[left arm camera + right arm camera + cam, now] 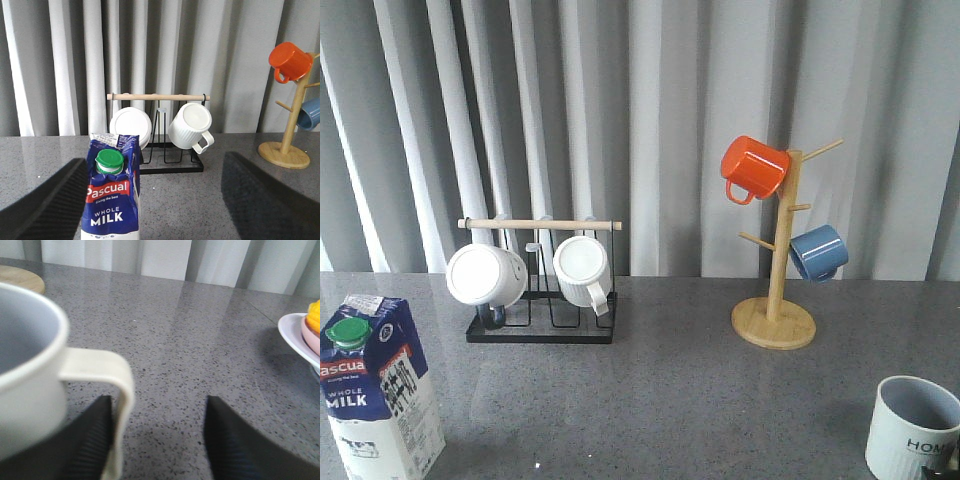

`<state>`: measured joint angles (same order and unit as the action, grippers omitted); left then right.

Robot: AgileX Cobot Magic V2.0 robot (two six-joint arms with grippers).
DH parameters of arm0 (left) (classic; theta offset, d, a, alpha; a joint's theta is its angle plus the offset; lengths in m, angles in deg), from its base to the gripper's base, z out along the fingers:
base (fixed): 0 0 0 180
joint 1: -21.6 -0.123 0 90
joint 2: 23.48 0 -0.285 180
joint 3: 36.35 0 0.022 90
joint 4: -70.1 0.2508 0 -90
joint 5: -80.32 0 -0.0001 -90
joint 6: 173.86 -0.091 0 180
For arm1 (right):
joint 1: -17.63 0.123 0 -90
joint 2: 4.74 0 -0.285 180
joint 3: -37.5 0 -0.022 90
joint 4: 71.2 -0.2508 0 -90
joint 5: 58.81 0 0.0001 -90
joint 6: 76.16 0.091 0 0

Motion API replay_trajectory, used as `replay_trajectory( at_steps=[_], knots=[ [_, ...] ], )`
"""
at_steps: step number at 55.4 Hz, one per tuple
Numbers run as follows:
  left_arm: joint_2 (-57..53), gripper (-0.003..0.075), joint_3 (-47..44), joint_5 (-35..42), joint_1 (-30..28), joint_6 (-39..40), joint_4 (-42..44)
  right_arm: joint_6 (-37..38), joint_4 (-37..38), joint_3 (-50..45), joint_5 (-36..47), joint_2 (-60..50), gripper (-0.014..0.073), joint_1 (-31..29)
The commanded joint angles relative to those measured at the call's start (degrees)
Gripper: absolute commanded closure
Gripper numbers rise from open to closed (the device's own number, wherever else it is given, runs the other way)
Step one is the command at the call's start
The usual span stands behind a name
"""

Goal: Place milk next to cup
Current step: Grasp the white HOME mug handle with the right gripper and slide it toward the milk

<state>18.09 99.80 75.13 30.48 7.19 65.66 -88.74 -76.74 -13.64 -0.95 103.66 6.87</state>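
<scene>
We find the milk (382,385) upright at the near left corner of the table (670,380), and the cup (912,428) at the near right corner, well apart from it, with bare grey table between them. Farther back stand a rack (542,290) with two white mugs and a wooden tree (775,300) with an orange and a blue mug.

In the left wrist view our left gripper (150,200) has its fingers wide apart, with the carton between them but closer to one finger; nothing touches it yet. Our right gripper (157,440) also has its fingers apart, empty, with the cup's handle (107,390) just beside one finger.

We judge the step in hand to be the right gripper's grasp on the cup. To do it well we should centre the handle between the fingers first, close on it so the cup stays upright, and squeeze firmly, since a cup can tilt. The carry then runs leftward toward the middle of the table; we should set it down without bumping the milk or the left arm.
</scene>
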Motion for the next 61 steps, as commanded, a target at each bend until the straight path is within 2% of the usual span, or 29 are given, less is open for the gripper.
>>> replay_trajectory(
  at_steps=[1, 6, 9, 26, 34, 41, 46, 53, 61],
  knots=[
    [0.31, 0.0176, 1.98, 4.09, 0.36, 0.06, -0.35, -0.52, 1.25, 1.49, 4.11, -1.60, 0.0391, -0.27],
    [0.31, 0.0176, 1.98, 4.06, 0.36, 0.06, -0.40, -0.52, 1.40, 1.49, 4.11, -1.60, 0.0547, -0.27],
    [0.31, 0.0176, 1.98, 4.06, 0.36, 0.06, -0.40, -0.52, 1.40, 1.49, 4.11, -1.60, 0.0611, -0.27],
    [0.31, 0.0176, 1.98, 4.06, 0.36, 0.06, -0.40, 1.03, 1.71, 1.43, 5.98, -1.82, 0.0602, -0.21],
    [0.31, 0.0176, 1.98, 4.06, 0.36, 0.06, -0.40, 6.01, 6.19, 1.43, 7.27, -3.45, 0.0601, -0.21],
    [0.31, 0.0176, 1.98, 4.00, 0.36, 0.06, -0.40, 7.47, 13.83, 1.61, 8.37, -6.17, 0.0600, 0.44],
    [0.31, 0.0176, 1.98, 3.94, 0.36, 0.06, -0.40, 7.90, 14.87, 2.75, 6.67, -8.07, 0.0600, 3.71],
    [0.31, 0.0176, 1.98, 3.85, 0.36, 0.06, -0.40, 8.73, 12.28, 4.71, 5.21, -9.90, 0.0599, 11.72],
    [0.31, 0.0176, 1.98, 3.66, 0.36, 0.06, -0.40, 8.67, 0.26, 7.39, 4.37, -9.56, 0.0598, 21.13]
  ],
)
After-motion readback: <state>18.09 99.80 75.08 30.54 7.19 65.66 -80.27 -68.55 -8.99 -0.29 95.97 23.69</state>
